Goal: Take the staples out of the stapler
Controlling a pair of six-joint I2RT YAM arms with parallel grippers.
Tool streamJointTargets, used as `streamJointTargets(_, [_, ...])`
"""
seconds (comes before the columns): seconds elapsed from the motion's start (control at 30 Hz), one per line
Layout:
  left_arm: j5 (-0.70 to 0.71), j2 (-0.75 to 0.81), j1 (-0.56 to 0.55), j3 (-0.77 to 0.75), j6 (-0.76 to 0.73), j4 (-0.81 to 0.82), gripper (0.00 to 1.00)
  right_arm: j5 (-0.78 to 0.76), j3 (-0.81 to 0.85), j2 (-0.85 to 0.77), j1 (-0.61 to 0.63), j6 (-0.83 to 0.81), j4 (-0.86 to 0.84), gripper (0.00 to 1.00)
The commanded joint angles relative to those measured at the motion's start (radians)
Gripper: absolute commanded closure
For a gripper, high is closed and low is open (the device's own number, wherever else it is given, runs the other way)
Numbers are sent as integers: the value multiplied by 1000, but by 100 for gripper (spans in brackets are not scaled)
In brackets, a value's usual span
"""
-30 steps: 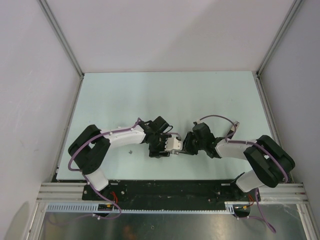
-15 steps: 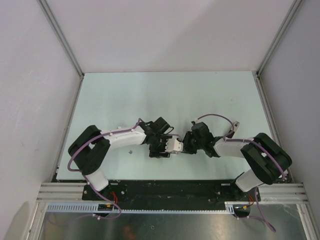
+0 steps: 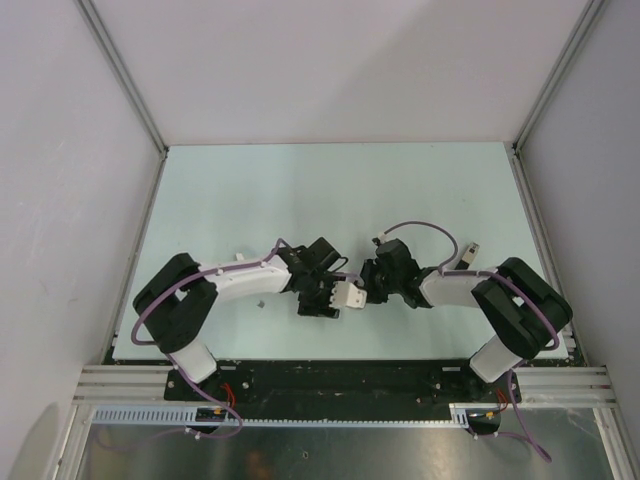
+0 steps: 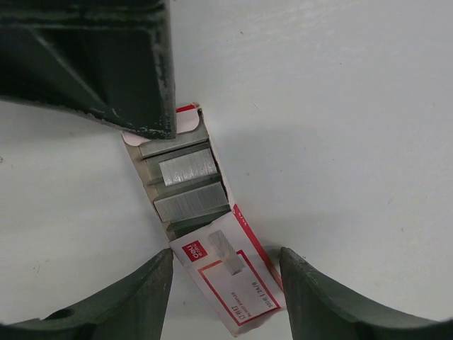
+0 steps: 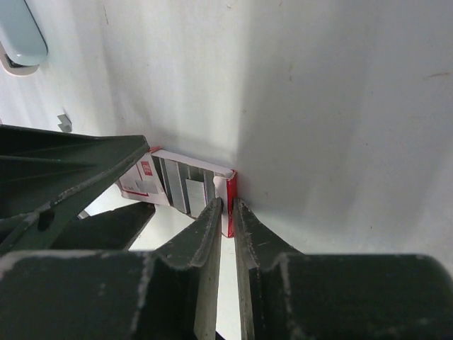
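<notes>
A white and red staple box [image 4: 212, 241] lies on the table, its tray slid out and showing rows of grey staples [image 4: 187, 166]. My left gripper [image 4: 226, 287] is open, with a finger on each side of the box's printed sleeve. My right gripper [image 5: 228, 205] is shut on the red end wall of the tray [image 5: 229, 185]. From above, the box [image 3: 349, 295] sits between the left gripper [image 3: 333, 297] and the right gripper [image 3: 367, 289]. A pale blue rounded object [image 5: 21, 39], possibly the stapler, shows only at the top left of the right wrist view.
A small grey bit [image 3: 258, 303] lies on the pale table [image 3: 330, 190] next to the left arm. White walls stand on three sides. A black rail [image 3: 340, 378] carries both arm bases at the near edge.
My right arm has reached further left, bringing its gripper up against the box's tray end. The left arm and the box have barely moved.
</notes>
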State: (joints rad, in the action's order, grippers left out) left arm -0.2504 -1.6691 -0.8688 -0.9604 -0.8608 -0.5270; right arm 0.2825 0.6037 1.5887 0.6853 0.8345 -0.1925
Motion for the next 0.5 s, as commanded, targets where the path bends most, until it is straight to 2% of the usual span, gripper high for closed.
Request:
streamJointTargets(0.0, [37,1,-14,67,-83,36,35,-9,21,21,-2,-38,35,83])
streamJointTargets(0.47, [7,18,-22,86,-128,34,41,-3,38,19,-2,-40,49,84])
